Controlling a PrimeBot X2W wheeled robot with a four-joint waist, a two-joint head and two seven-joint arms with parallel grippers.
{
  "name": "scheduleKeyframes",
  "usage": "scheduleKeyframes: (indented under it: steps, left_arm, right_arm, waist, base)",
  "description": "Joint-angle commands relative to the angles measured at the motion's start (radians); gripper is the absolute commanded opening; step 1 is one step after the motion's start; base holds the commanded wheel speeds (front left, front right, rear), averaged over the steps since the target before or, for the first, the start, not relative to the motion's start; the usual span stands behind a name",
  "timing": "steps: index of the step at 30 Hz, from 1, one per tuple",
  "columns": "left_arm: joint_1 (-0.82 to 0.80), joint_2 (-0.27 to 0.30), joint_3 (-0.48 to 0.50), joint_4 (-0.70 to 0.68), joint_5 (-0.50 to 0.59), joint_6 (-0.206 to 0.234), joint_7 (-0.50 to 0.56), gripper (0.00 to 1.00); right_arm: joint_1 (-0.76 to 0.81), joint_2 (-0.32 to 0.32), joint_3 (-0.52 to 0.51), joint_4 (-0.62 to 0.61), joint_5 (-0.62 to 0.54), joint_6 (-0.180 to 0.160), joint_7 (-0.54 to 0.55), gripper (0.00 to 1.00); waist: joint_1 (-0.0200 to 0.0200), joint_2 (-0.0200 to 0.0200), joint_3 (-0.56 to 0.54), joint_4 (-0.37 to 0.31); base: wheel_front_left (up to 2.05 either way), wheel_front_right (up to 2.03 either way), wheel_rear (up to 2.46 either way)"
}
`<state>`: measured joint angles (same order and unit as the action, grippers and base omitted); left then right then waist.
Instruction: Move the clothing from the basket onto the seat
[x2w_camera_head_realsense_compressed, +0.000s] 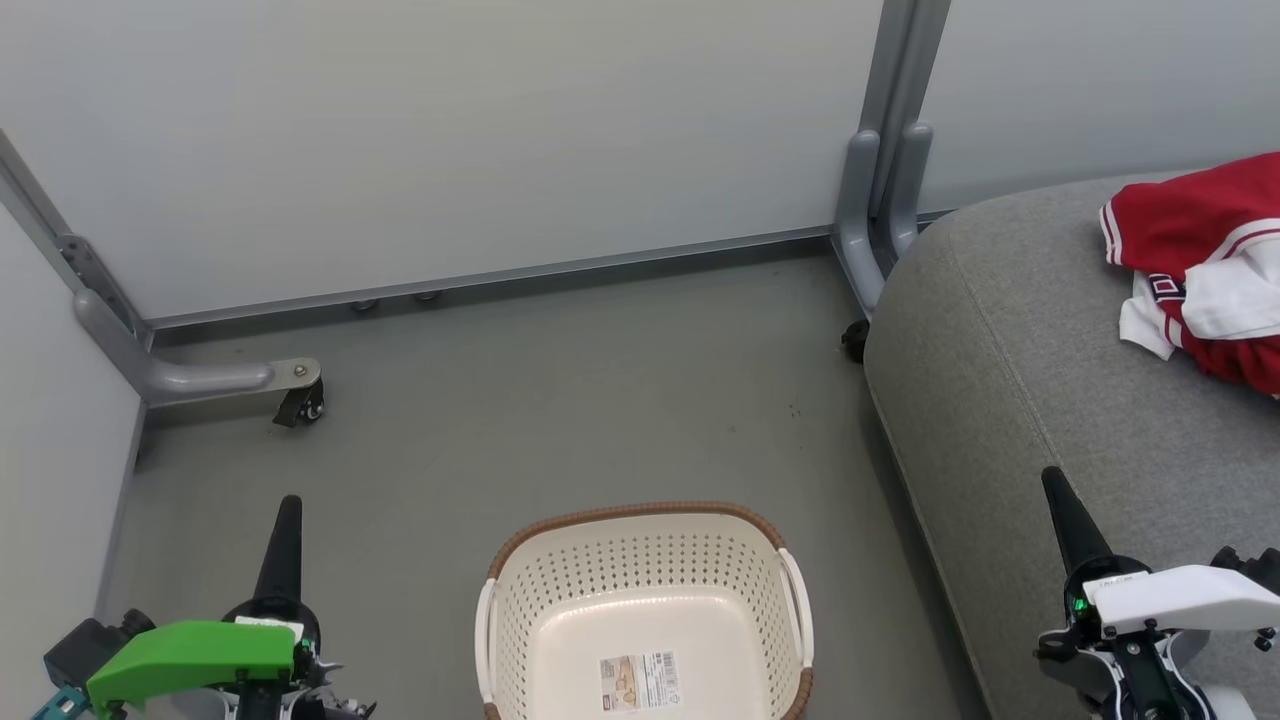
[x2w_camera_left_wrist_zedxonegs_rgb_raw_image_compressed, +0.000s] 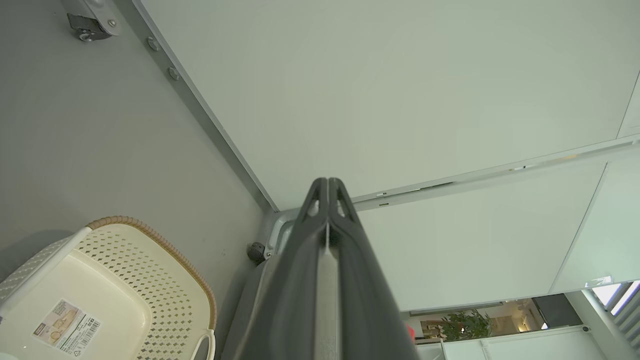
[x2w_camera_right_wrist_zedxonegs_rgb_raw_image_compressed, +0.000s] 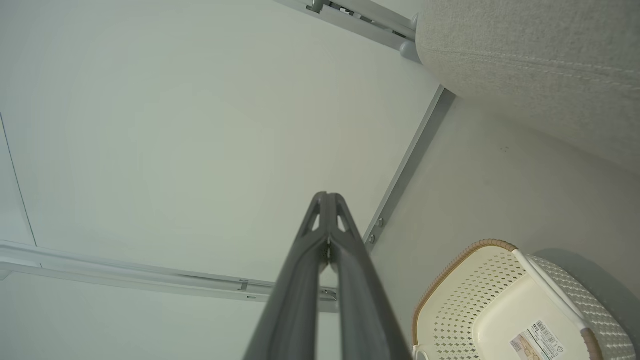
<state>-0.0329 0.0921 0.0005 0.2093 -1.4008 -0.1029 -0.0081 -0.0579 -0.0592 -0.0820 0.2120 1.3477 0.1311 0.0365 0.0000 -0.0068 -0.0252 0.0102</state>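
The red clothing (x2w_camera_head_realsense_compressed: 1205, 265) with white sleeves lies crumpled on the grey seat (x2w_camera_head_realsense_compressed: 1010, 340) at the right edge of the head view. The cream basket (x2w_camera_head_realsense_compressed: 645, 560) with its brown rim stands on the floor at bottom centre, holding nothing but its label sticker (x2w_camera_head_realsense_compressed: 640, 682). My left gripper (x2w_camera_head_realsense_compressed: 288, 505) is at the lower left, shut and holding nothing; its wrist view shows the fingers (x2w_camera_left_wrist_zedxonegs_rgb_raw_image_compressed: 327, 186) pressed together, with the basket (x2w_camera_left_wrist_zedxonegs_rgb_raw_image_compressed: 125, 280) to their left. My right gripper (x2w_camera_head_realsense_compressed: 1052, 478) is shut at the lower right, over the seat's front edge; its fingers (x2w_camera_right_wrist_zedxonegs_rgb_raw_image_compressed: 327, 199) meet, with the basket (x2w_camera_right_wrist_zedxonegs_rgb_raw_image_compressed: 500, 300) and seat (x2w_camera_right_wrist_zedxonegs_rgb_raw_image_compressed: 540, 65) beside them.
Pale partition panels (x2w_camera_head_realsense_compressed: 450, 140) close off the back and left. A grey post (x2w_camera_head_realsense_compressed: 885, 180) stands beside the seat, and a wheeled foot (x2w_camera_head_realsense_compressed: 300, 395) juts onto the grey floor (x2w_camera_head_realsense_compressed: 560, 400) at left. Open floor lies between basket and panels.
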Motion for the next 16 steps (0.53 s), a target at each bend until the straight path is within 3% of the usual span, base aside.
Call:
scheduleKeyframes:
  steps: [1, 16]
  left_arm:
    - [-0.026, 0.009, 0.007, 0.0, -0.027, -0.006, 0.007, 0.0]
    - [-0.054, 0.008, 0.028, 0.017, -0.14, -0.019, 0.039, 0.0]
  right_arm:
    - [-0.021, -0.003, -0.005, 0.0, 0.024, 0.0, 0.008, 0.0]
    - [-0.04, -0.001, -0.015, 0.018, 0.141, 0.0, 0.038, 0.0]
  waist:
    - [0.0, 0.0049, 0.001, 0.0]
    - [0.0, 0.0057, 0.012, -0.005]
  base:
    - [0.0, 0.0, 0.0]
    - [0.0, 0.0, 0.0]
